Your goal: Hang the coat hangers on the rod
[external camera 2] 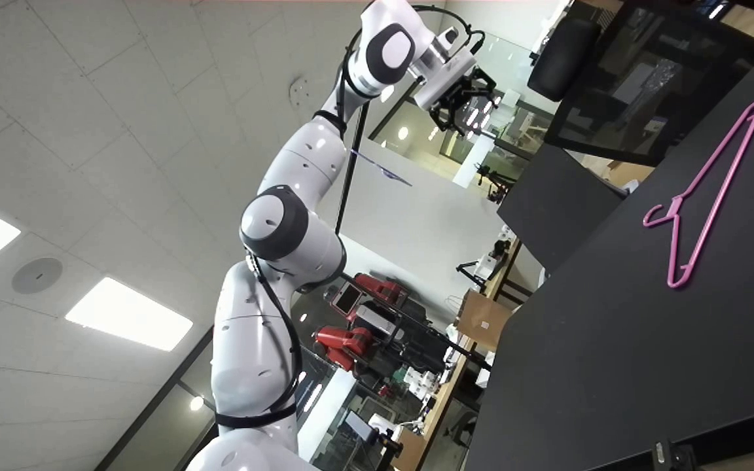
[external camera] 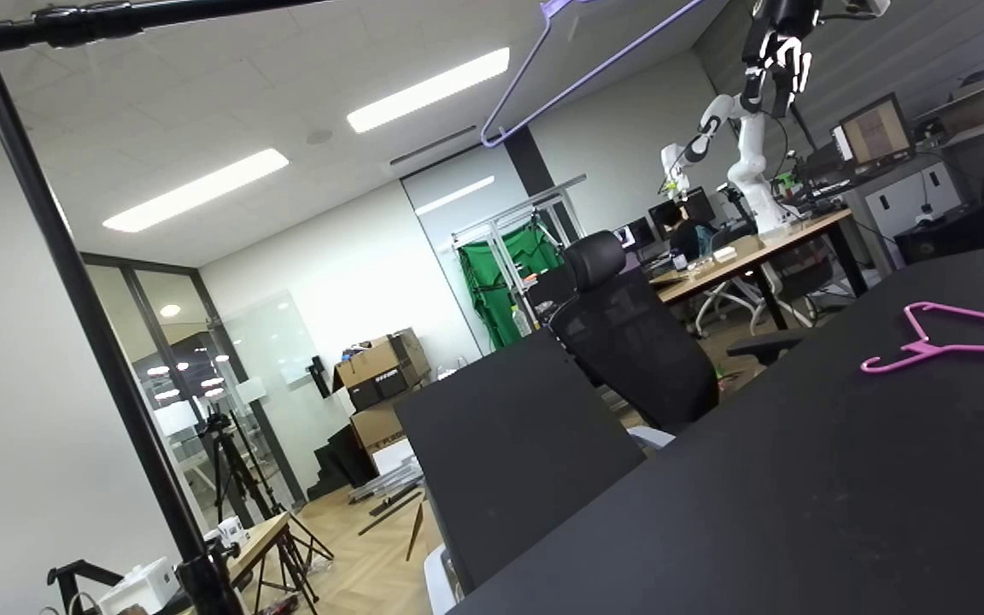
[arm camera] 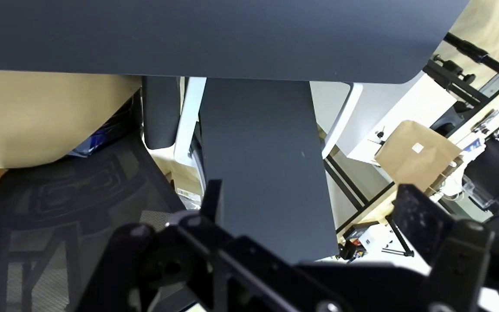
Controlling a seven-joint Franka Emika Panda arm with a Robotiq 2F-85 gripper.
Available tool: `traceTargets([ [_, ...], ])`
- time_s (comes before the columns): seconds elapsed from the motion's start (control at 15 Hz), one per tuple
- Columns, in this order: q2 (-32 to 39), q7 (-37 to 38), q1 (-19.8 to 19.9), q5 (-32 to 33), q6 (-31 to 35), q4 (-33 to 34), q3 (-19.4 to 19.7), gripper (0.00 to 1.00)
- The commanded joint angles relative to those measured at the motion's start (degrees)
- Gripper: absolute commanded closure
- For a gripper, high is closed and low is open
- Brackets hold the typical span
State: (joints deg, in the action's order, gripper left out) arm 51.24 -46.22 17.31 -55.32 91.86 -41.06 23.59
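The purple hanger (external camera: 596, 72) shows in part at the top of an exterior view, its hook cut off. It also shows nearly edge-on in an exterior view (external camera 2: 387, 173), its upper end at the black rod (external camera 2: 349, 183), so it appears to hang there. The rod also crosses the top left of an exterior view (external camera: 202, 11). The pink hanger (external camera: 923, 348) lies flat on the black table; it also shows whole (external camera 2: 677, 204). My gripper (external camera 2: 482, 118) is open, empty, above the table and apart from both hangers; it also shows in an exterior view (external camera: 767, 98) and the wrist view (arm camera: 310, 195).
The black table (external camera 2: 580, 366) has an edge beside a black office chair (external camera: 637, 350) and a dark board (external camera: 509, 418). The rod's black upright (external camera: 99, 325) stands at the left of an exterior view. My arm passes in front of part of the rod. Another white arm (external camera: 748, 162) stands behind.
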Motion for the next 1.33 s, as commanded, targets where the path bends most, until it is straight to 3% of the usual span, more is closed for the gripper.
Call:
traceTargets([
  [0.0,0.0,0.0,0.0,0.0,0.0,0.0,0.0,0.00],
  [0.67,-0.1,0.0,0.0,0.0,0.0,0.0,0.0,0.00],
  [0.93,0.0,0.9,-2.9,3.2,8.7,-6.5,3.5,0.00],
  [1.27,0.0,1.1,-7.6,4.9,23.4,-21.3,6.5,0.00],
])
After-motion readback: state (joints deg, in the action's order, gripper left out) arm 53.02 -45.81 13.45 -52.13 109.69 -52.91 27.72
